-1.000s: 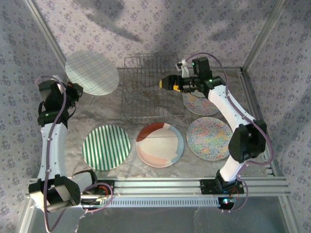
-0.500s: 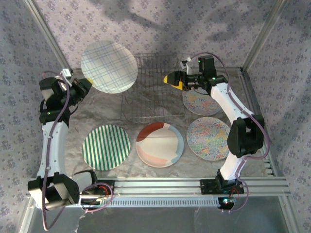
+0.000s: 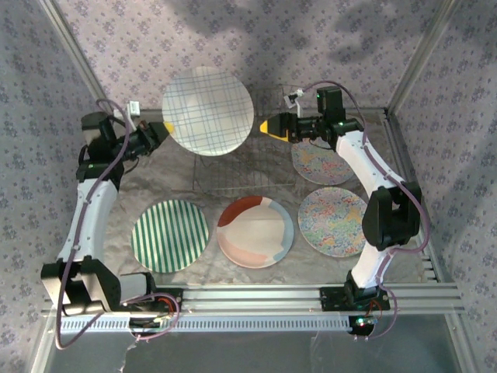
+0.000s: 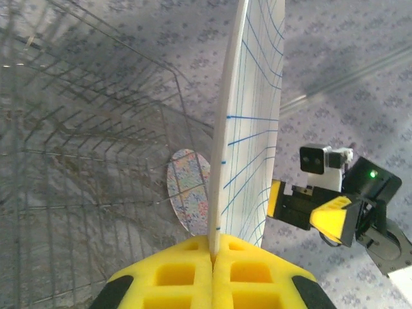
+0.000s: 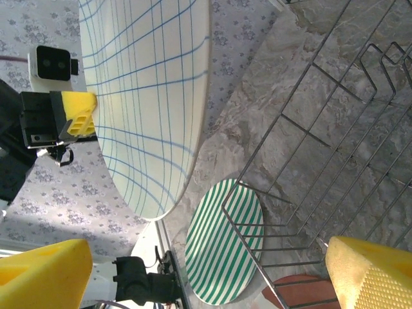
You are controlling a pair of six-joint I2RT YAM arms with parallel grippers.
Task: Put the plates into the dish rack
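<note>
Left wrist, lined plate (image 4: 252, 129) edge-on, left jaws clenching its rim, right jaws released

Floral lilac wallpaper (image 3: 373, 54) wraps from nine round to three o'clock, grey marbled tabletop (image 3: 159, 186) centre, metal rail (image 3: 256, 296) at six.

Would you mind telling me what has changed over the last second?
The left gripper, shut on the rim of the checked plate, carried it rightward toward the dish rack. The right gripper, open, edged slightly farther back. The other four plates and the rack stayed put.
</note>
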